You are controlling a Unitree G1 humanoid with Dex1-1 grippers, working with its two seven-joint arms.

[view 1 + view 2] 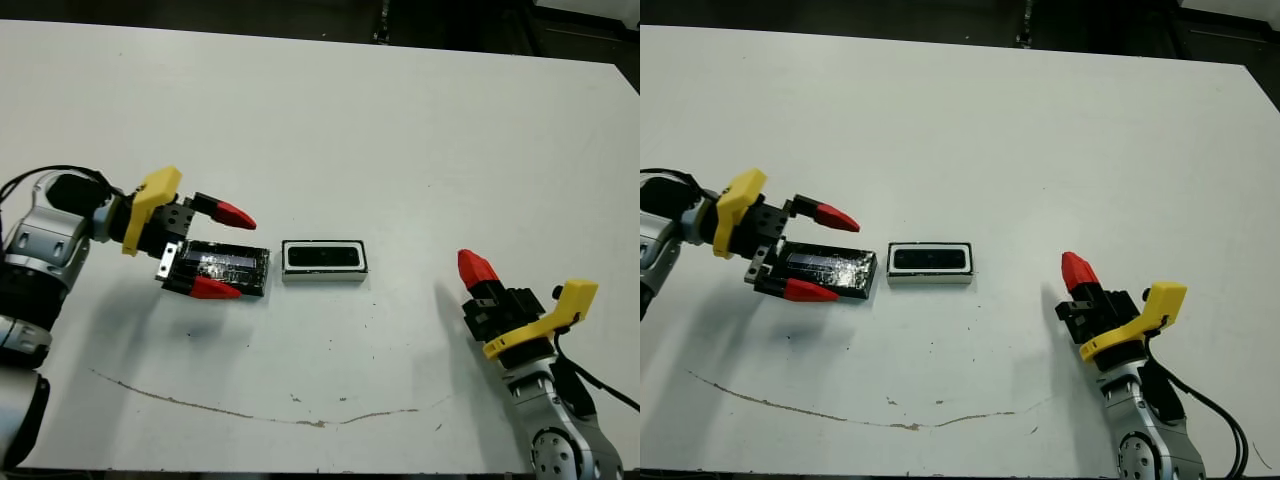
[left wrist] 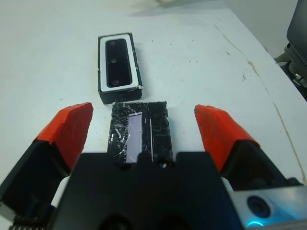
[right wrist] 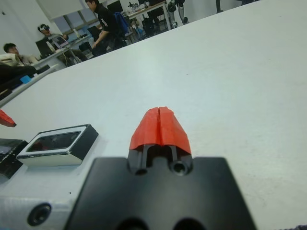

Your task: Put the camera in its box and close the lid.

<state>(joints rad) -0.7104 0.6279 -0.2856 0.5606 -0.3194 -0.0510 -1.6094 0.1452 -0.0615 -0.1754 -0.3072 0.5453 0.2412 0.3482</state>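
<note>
Left wrist view: no writing can be read. The speckled lid (image 2: pixel 140 132) is straddled by the wide-open left gripper (image 2: pixel 144 127); the camera (image 2: pixel 118 64) is seated in the white-walled box (image 2: pixel 102 72). The right gripper (image 3: pixel 160 127) is pressed closed, empty.

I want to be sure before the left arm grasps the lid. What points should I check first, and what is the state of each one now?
1. Camera lies inside the box: ok.
2. Box is uncovered, so the lid is not yet on: ok for this step.
3. Left pincer is open, one finger on each side of the lid: ok.
4. Lid lies flat on the table, just beside the box: ok.
5. Fingers already touching the lid edges: cannot tell.
6. Right pincer is shut and stands away from the box, out of the path: ok.
</note>
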